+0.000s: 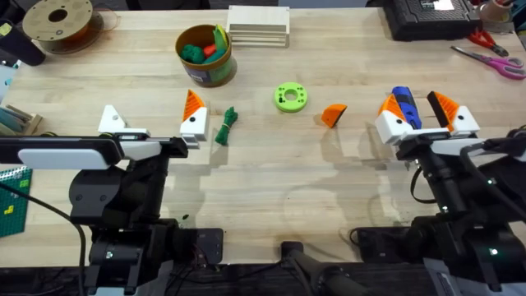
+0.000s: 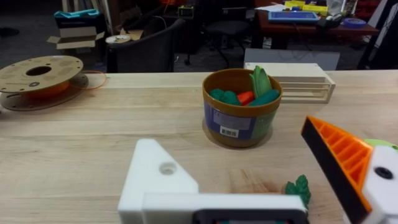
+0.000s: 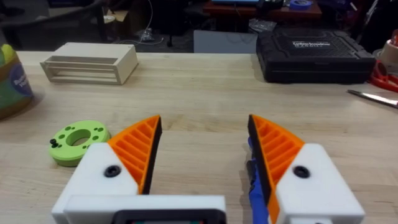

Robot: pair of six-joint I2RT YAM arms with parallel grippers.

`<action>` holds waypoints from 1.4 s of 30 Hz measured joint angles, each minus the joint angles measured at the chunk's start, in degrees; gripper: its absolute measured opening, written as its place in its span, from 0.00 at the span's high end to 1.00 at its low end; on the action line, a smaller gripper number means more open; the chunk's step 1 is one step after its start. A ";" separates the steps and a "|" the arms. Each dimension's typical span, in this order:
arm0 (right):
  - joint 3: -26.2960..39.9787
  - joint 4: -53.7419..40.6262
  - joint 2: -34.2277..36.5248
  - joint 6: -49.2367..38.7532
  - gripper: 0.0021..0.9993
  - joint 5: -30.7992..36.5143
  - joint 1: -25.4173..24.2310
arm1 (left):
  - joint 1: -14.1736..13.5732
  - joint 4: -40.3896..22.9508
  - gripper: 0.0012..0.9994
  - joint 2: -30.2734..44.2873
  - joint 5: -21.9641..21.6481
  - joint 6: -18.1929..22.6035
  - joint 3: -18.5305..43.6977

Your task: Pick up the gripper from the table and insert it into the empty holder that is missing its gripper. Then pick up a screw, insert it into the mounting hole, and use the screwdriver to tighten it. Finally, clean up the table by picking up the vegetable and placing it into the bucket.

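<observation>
The left gripper [image 1: 152, 122] stands open, one white holder [image 1: 111, 120] bare of its pad. The right gripper [image 1: 417, 113] is open too, with the blue screwdriver [image 1: 403, 107] on the table below its fingers. The loose orange gripper [image 1: 333, 114] lies between the two arms, nearer the right gripper, just right of the green disc [image 1: 290, 97]. Its wedge faces could slip a pinch, or seat skewed in the holder.

Barcode label on the bucket, lettering on the black case
</observation>
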 joint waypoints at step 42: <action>48.26 -46.10 30.75 5.22 0.19 -3.08 0.00 | 0.00 -46.74 0.03 47.18 22.90 -3.69 50.05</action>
